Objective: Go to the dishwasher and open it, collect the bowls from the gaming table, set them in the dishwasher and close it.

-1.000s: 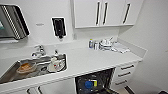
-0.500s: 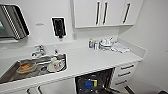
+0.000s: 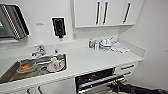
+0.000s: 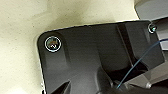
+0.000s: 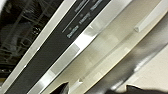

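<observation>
**Dishwasher door ajar below the worktop**

The dishwasher door has been raised since the earlier frames: the head view keeps the same framing of the kitchenette, and the dishwasher [image 3: 100, 81] stands with its door tipped only partly open now.

Whether either arm's fingers are open or closed cannot be told. In the right wrist view the door's top edge runs close by on a slant, with its dark control strip [image 5: 75, 32] between brushed-steel bands and wire racks [image 5: 17, 37] in the dark interior beyond. A dark part of the right arm [image 3: 130, 88] lies low, just beside the door's outer end.

White drawers [image 3: 127, 68] flank the dishwasher on its right. Above it runs the white worktop [image 3: 90, 61], bare in the middle. Farther off, a sink [image 3: 35, 68] holds dishes to the left, bottles and crockery [image 3: 106, 43] stand near the back wall, and wall cabinets [image 3: 105, 12] hang overhead.
</observation>
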Tool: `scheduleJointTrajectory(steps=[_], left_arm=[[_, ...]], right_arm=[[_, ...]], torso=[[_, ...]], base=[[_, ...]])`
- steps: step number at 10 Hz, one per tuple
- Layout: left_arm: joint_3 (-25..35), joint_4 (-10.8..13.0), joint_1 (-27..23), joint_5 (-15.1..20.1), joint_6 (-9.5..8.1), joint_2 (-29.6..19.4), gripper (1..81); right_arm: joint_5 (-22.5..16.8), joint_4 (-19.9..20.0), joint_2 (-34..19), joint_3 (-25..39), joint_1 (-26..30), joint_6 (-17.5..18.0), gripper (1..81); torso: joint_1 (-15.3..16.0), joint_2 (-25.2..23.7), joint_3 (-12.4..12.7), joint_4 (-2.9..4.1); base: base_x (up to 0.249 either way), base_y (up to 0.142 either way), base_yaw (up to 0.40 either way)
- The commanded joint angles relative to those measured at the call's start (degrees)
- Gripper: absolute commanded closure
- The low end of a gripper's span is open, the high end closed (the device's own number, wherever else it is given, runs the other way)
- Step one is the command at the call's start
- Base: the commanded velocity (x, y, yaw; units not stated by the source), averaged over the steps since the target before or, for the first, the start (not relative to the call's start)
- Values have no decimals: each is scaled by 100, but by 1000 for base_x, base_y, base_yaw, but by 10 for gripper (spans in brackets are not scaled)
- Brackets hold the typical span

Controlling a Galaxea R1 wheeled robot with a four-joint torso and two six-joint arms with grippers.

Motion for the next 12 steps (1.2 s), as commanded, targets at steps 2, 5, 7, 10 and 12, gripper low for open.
scheduleJointTrajectory(steps=[2, 5, 7, 10, 12], left_arm=[[28, -30, -245, 360, 0, -56, 10], [-25, -21, -245, 360, 0, 49, 10], [-104, -30, -245, 316, 0, 119, 10], [-139, -30, -245, 298, 0, 129, 10], [-139, 5, -219, 298, 9, 129, 10]], right_arm=[[-283, 784, -851, 1635, 1093, -28, 10], [-180, 538, -860, 1442, -682, -685, 10], [190, 520, -764, 1074, -1789, -1414, 10], [789, 502, -570, 369, -2854, -1882, 10], [894, 282, -447, 237, -3354, -2286, 10]], torso=[[0, 0, 0, 0], [2, 0, 0, 0], [2, 0, 0, 0], [2, 0, 0, 0], [2, 0, 0, 0]], base=[[0, 0, 0], [0, 0, 0], [0, 0, 0], [0, 0, 0], [0, 0, 0]])
